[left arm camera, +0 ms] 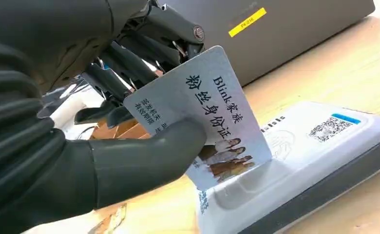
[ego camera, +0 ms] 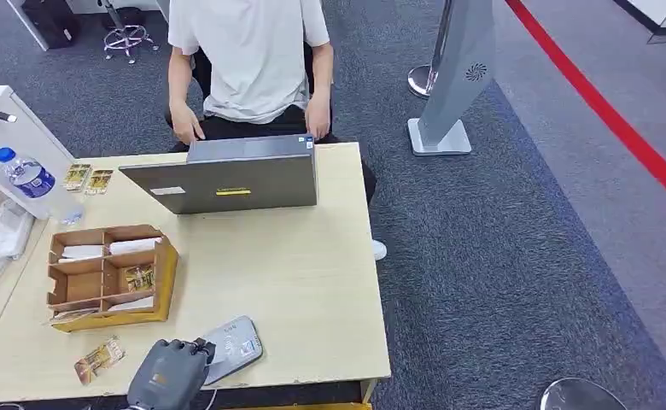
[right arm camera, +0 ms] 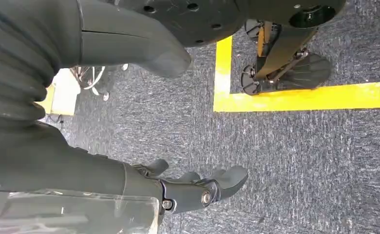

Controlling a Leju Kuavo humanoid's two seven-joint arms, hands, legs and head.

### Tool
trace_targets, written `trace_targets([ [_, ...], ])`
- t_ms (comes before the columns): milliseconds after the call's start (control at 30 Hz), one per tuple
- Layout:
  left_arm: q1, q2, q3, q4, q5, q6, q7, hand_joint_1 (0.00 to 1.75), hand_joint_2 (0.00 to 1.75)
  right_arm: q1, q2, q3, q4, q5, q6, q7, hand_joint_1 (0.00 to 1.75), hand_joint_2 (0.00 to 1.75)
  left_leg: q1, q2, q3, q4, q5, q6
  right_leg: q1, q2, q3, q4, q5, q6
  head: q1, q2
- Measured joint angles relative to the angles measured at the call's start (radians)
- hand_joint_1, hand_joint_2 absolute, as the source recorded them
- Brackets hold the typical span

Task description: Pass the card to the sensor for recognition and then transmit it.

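My left hand (ego camera: 169,373) (left arm camera: 129,122) pinches a white card (left arm camera: 202,114) with black Chinese print and a photo between thumb and fingers. The card's lower edge stands on the flat grey-white sensor (ego camera: 231,346) (left arm camera: 305,156), which lies near the table's front edge and carries a QR code label. In the head view my hand covers the sensor's left part and hides the card. My right hand (right arm camera: 188,187) hangs over grey carpet, its fingers apart and holding nothing.
A wooden compartment box (ego camera: 108,278) with cards stands left of the sensor. A loose card (ego camera: 99,359) lies beside my left hand. A grey laptop (ego camera: 236,175) sits at the table's far side with a person (ego camera: 253,60) seated behind it. A water bottle (ego camera: 26,175) stands far left.
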Motion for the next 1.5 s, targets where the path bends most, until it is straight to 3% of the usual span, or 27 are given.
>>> trace_targets([
  [433, 0.001, 0.002, -0.026, 0.011, 0.002, -0.010, 0.024, 1.75, 1.75, 0.000, 0.000, -0.003, 0.000, 0.016, 0.003, -0.001, 0.00, 1.75, 0.000, 0.000, 0.000, 0.000, 0.000, 0.000, 0.000, 0.000, 0.000, 0.000, 0.000, 0.000, 0.000, 0.000],
  [600, -0.014, 0.017, -0.008, -0.022, 0.000, 0.049, 0.053, 1.75, 1.75, 0.002, 0.000, -0.006, 0.000, -0.003, 0.003, -0.001, 0.00, 1.75, 0.000, 0.000, 0.000, 0.000, 0.000, 0.000, 0.000, 0.000, -0.001, 0.000, 0.000, 0.000, 0.000, 0.000],
  [667, -0.057, 0.033, 0.037, -0.062, 0.000, 0.060, 0.063, 1.75, 1.75, 0.006, 0.000, -0.002, 0.000, -0.018, -0.001, -0.001, 0.00, 1.75, 0.000, -0.001, 0.000, 0.000, 0.001, 0.000, 0.000, -0.002, 0.000, 0.001, 0.000, 0.000, 0.000, 0.000],
  [800, -0.179, 0.070, 0.162, -0.137, 0.000, -0.002, 0.041, 1.75, 1.75, 0.011, 0.000, 0.003, 0.000, -0.008, 0.008, -0.011, 0.00, 1.75, 0.001, -0.002, 0.000, 0.000, 0.003, -0.001, 0.001, -0.002, 0.000, 0.002, 0.001, -0.001, 0.000, 0.000],
  [933, -0.315, 0.176, 0.268, -0.154, 0.000, -0.075, 0.062, 1.75, 1.75, -0.001, 0.000, -0.014, 0.013, 0.065, 0.031, -0.040, 0.00, 1.75, 0.002, -0.002, 0.000, 0.000, 0.003, -0.003, 0.002, -0.002, -0.001, 0.002, 0.001, -0.002, 0.000, 0.000],
  [1033, -0.372, 0.225, 0.319, -0.150, 0.000, -0.092, 0.063, 1.75, 1.75, -0.015, 0.000, -0.042, 0.032, 0.103, 0.040, -0.058, 0.00, 1.75, 0.002, -0.001, 0.000, 0.000, 0.004, -0.003, 0.002, -0.002, -0.001, 0.002, 0.001, -0.002, 0.000, 0.000],
  [1267, -0.419, 0.287, 0.342, -0.128, 0.000, -0.106, 0.094, 1.75, 1.75, -0.036, 0.000, -0.092, 0.072, 0.142, 0.043, -0.076, 0.00, 1.75, 0.001, -0.001, -0.001, 0.000, 0.003, -0.003, 0.001, -0.001, -0.001, 0.002, 0.001, -0.002, 0.000, 0.000],
  [1500, -0.431, 0.314, 0.342, -0.108, 0.000, -0.122, 0.121, 1.75, 1.75, -0.047, 0.000, -0.116, 0.092, 0.160, 0.048, -0.088, 0.00, 1.75, 0.001, -0.001, -0.001, 0.000, 0.003, -0.003, 0.001, -0.001, -0.002, 0.002, 0.001, -0.002, 0.000, 0.000],
])
